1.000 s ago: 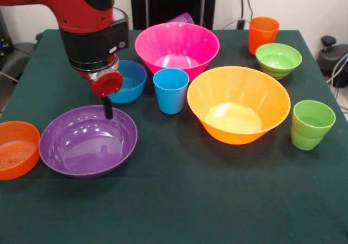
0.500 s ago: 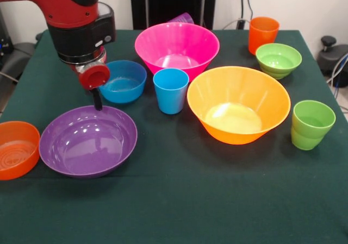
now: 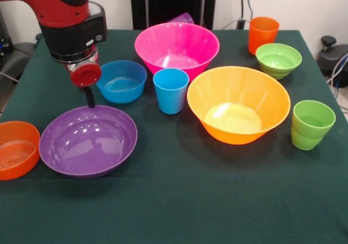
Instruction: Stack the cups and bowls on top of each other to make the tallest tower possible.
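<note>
Claw [image 3: 89, 98] is seen as one dark finger hanging below the red wrist disc, at the far rim of the wide purple bowl [image 3: 88, 141]. Whether it is spread or closed cannot be told from this angle, and nothing is seen held in it. Just right of the claw sits the small blue bowl [image 3: 121, 81], apart from it. Further right stands the sky blue cup [image 3: 171, 90], upright, with the large pink bowl [image 3: 176, 48] behind it. A purple cup [image 3: 182, 18] is partly hidden behind the pink bowl, possibly tilted. Well to the right lies the large yellow-orange bowl [image 3: 238, 104]. Beyond that are found the small green bowl [image 3: 278, 60], the orange cup [image 3: 263, 35] and the lime green cup [image 3: 311, 124], all separate. Left of and below the claw, the small orange bowl [image 3: 16, 149] is set just beside the purple bowl. Nothing is stacked on the green table [image 3: 179, 200].
</note>
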### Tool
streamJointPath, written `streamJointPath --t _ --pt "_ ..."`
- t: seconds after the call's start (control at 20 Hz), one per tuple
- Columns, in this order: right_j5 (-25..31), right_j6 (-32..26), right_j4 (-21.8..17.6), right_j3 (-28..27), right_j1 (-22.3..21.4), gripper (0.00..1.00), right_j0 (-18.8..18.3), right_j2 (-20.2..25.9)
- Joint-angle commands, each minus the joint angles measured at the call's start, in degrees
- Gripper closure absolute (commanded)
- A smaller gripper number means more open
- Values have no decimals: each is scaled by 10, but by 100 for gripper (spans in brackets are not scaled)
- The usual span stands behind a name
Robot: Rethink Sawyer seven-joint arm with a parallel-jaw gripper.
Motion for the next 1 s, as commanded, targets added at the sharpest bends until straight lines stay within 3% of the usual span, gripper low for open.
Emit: streamJointPath --t 0.05,0.4,0.65,1.0 --pt "-11 -76 -66 16 34 0 12 -23" --pt "-33 -64 -84 14 48 0 8 -26" --pt "-71 -19 -107 20 52 0 10 -31" --pt "-77 -16 -111 20 52 0 12 -35"
